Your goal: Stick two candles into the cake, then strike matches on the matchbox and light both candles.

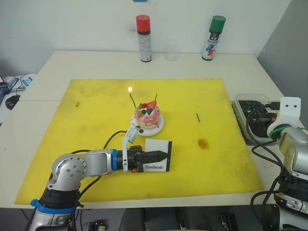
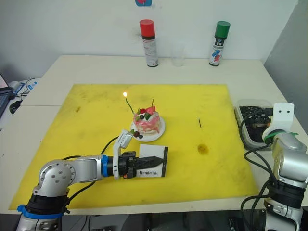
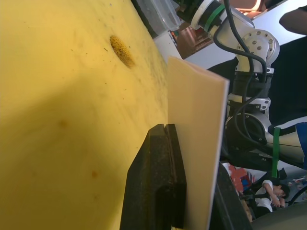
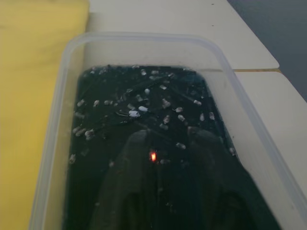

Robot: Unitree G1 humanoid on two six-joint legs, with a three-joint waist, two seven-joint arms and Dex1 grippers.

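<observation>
The pink-and-white cake (image 1: 147, 118) sits on its white plate mid-mat. Two thin candles stand in it: the left candle (image 1: 132, 100) carries a small flame at its tip, the right candle (image 1: 156, 98) shows no flame. My left gripper (image 1: 163, 155) is shut on the white matchbox (image 1: 160, 163) just in front of the cake, holding it on edge on the mat; its fingers (image 3: 158, 182) clamp the box (image 3: 196, 143). One dark match (image 1: 198, 117) lies right of the cake. My right gripper (image 4: 170, 135) hangs open over a clear tub, a tiny red glow between its fingers.
The clear tub (image 4: 67, 62) of dark water stands off the yellow mat's (image 1: 86, 125) right edge. A red-capped can (image 1: 144, 38), a clear cup (image 1: 171, 54) and a green-capped can (image 1: 213, 37) line the table's back. A dark stain (image 1: 203, 143) marks the mat.
</observation>
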